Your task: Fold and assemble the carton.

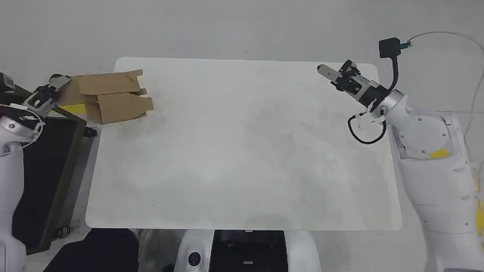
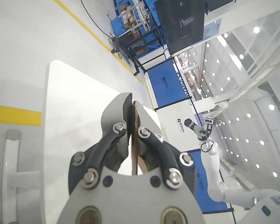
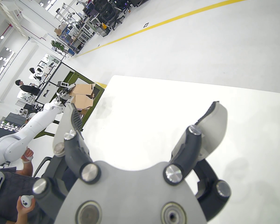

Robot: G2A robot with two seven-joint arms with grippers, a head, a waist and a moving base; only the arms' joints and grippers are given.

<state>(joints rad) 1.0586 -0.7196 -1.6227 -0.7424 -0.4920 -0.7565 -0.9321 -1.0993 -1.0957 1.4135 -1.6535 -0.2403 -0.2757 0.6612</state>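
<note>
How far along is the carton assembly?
Done: nothing yet; the carton looks flat, held up over a corner of the table. In hand: the left claw is shut on its edge. Left: all the folding and assembly; the right claw is open and empty near another corner.

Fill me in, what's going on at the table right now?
The left tool is shut on an edge of the flattened brown carton, which is held up in the air over the far left corner of the white table. The right tool is open and holds nothing, over the table's far right corner, well apart from the carton. No folding shows yet: the carton looks flat, not assembled.
</note>
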